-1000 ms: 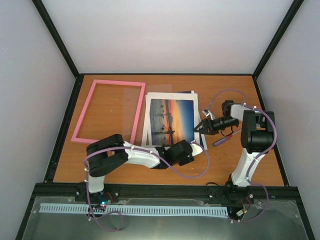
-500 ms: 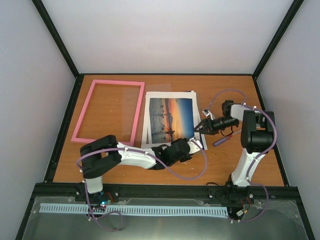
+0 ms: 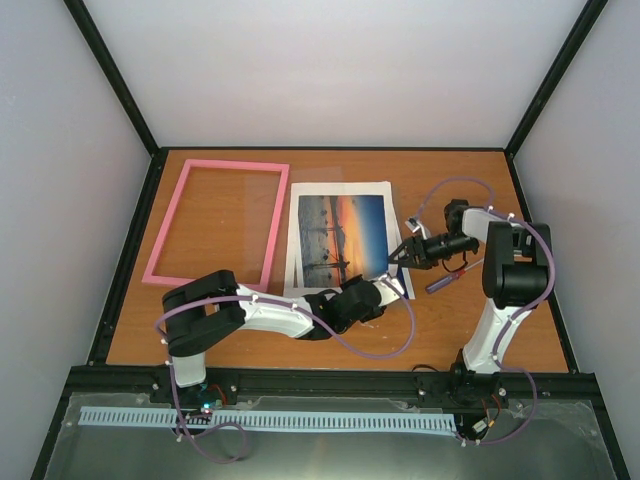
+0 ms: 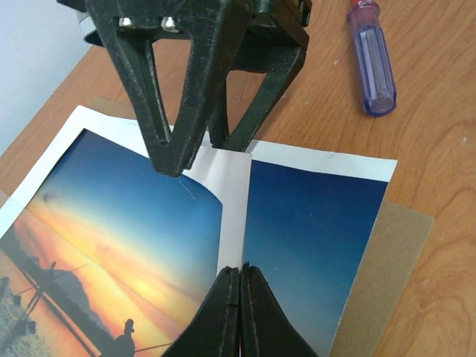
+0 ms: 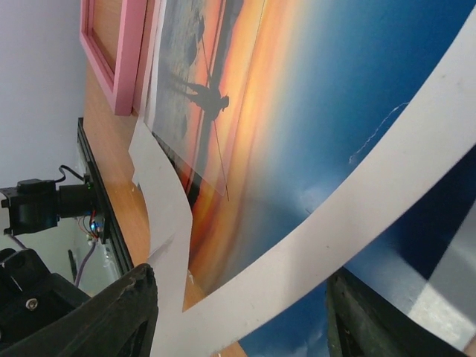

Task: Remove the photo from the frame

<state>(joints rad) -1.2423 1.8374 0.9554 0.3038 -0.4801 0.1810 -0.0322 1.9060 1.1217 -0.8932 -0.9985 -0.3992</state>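
The photo (image 3: 340, 236), an orange-and-blue sunset print with a white border, lies on the table to the right of the pink frame (image 3: 215, 222). Its near right edge is lifted and curled. In the left wrist view my left gripper (image 4: 240, 271) is shut on that raised white edge of the photo (image 4: 134, 216). My right gripper (image 3: 398, 255) stands open at the photo's right edge. The curled white border of the photo (image 5: 312, 97) runs between its fingers (image 5: 111, 312) without being pinched. Another blue print (image 4: 312, 230) shows under the lifted edge.
A purple-handled screwdriver (image 3: 450, 277) lies just on the near side of the right gripper, also visible as the screwdriver (image 4: 372, 63). A brown board (image 4: 387, 275) sticks out under the prints. A white sheet (image 5: 163, 201) curls up near the pink frame (image 5: 123, 52). Black rails border the table.
My left gripper has closed on the photo's lifted edge and risen slightly. The prints shifted a little. The right arm has stayed put.
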